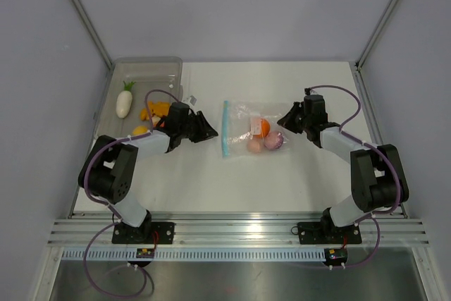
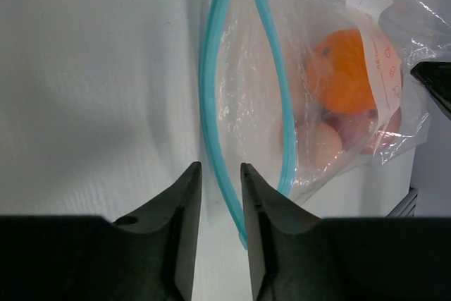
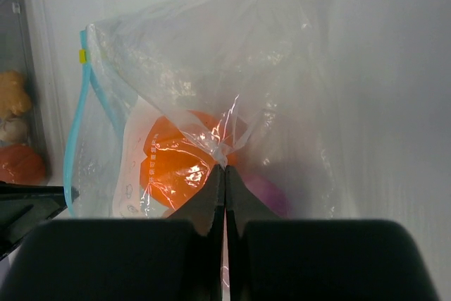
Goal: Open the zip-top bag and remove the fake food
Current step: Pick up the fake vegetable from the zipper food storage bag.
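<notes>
Blue zip edge [image 2: 208, 103] parted, bag [image 3: 211, 54] pinched — right claw [image 3: 225, 169]

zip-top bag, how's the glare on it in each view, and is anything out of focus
Right wrist: bright glints across the crinkled zip-top bag, orange piece inside looks hazy through the film. Left wrist: fewer glints, blue zip strip crisp, left end effector dark with soft edges. Top external: even light, some small glints on the bag.

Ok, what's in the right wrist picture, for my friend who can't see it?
The right arm's fingers are shut, pinching a fold of the clear zip-top bag. An orange toy food and a purple one sit inside; its blue zip strip runs down the left.
</notes>
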